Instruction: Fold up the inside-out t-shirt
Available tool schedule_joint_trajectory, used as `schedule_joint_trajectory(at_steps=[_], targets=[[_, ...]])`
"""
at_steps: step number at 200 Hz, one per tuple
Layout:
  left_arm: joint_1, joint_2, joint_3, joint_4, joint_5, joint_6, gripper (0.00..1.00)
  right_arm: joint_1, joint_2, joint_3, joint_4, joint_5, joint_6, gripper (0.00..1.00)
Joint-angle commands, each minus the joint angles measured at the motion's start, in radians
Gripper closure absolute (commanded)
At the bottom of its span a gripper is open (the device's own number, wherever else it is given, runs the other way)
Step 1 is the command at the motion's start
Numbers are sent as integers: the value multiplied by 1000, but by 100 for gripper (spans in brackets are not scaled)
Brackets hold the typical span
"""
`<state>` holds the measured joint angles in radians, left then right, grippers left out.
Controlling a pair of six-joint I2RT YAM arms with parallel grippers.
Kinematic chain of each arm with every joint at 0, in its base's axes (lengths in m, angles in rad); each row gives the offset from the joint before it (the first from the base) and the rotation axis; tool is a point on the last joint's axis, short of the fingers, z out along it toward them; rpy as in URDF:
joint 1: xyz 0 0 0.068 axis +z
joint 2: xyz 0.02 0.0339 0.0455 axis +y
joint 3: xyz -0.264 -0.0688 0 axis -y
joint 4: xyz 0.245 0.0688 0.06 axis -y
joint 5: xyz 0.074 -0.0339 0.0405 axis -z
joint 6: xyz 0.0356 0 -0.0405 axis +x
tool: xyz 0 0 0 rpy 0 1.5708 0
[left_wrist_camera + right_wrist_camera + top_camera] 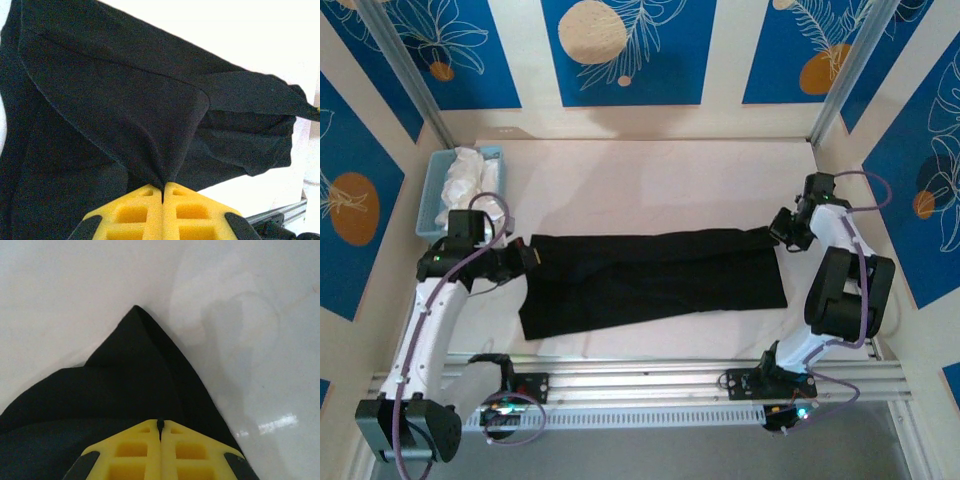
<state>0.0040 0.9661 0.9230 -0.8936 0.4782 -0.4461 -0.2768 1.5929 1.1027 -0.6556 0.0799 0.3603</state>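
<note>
The left gripper (163, 191) and right gripper (160, 426), both fully closed, pinch opposite ends of the t-shirt (650, 278), which seems folded once lengthwise; more folds are left.

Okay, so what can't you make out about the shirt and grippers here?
- Top view: right gripper, tips hidden under its own wrist; t-shirt seams too small.
- Left wrist view: left gripper cut off by the bottom edge; pinched cloth hidden between its shut jaws.
- Right wrist view: most of the t-shirt, cut off left and below.
</note>
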Motion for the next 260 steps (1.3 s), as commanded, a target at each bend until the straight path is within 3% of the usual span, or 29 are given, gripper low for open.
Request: schedule_joint_trajectory(at_steps=[1,41,63,99,117,139,153,192,222,260], targets=[[20,-23,19,-91,-7,44,100,-21,-45,-24,-14,4,25,100],[22,-38,-7,-130,-23,66,100,-42,-92,-122,10,-2,63,100],[22,-49,-56,-108,-5,54,100,-45,-124,-196,65,-6,109,94],[23,-40,-63,-76,15,46,100,32,-252,-223,115,61,66,61],[22,-36,-55,-68,13,49,100,199,-354,-248,183,117,-1,40],[22,-33,-55,-47,15,46,100,493,-392,-251,274,174,-102,36],[21,-30,-58,-29,19,39,100,701,-373,-249,358,208,-150,28],[23,-23,-61,7,31,30,100,1177,-175,-210,694,280,-254,14],[22,-18,-64,24,33,28,100,1371,6,-179,944,367,-338,9],[22,-17,-64,44,39,24,100,1476,214,-76,1080,499,-445,7]])
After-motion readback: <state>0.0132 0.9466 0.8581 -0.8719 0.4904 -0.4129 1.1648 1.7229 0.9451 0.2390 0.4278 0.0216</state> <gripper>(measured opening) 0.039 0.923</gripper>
